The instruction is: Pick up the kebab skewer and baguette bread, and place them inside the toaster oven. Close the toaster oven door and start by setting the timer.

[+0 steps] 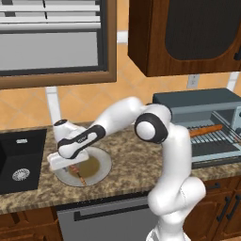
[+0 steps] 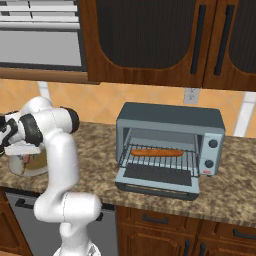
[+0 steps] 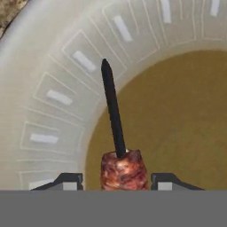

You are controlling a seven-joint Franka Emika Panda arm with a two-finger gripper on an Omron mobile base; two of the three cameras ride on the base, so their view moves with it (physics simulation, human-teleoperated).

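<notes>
Right now the kebab skewer [image 3: 119,150] lies between the gripper [image 3: 116,182] fingertips (on the plate [image 3: 57,97]) — jaws half-open, apparently not touching it.

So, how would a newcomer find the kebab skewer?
Look left of the toaster oven, at the round plate on the counter. The kebab skewer lies there: a thin dark stick with reddish-brown meat chunks, unlike the smooth orange baguette bread inside the oven.

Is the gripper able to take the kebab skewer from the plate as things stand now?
Probably yes. The gripper is right down at the plate, with the kebab skewer between its fingertips. Nothing lies across it, and a gap shows on each side of the meat.
</notes>
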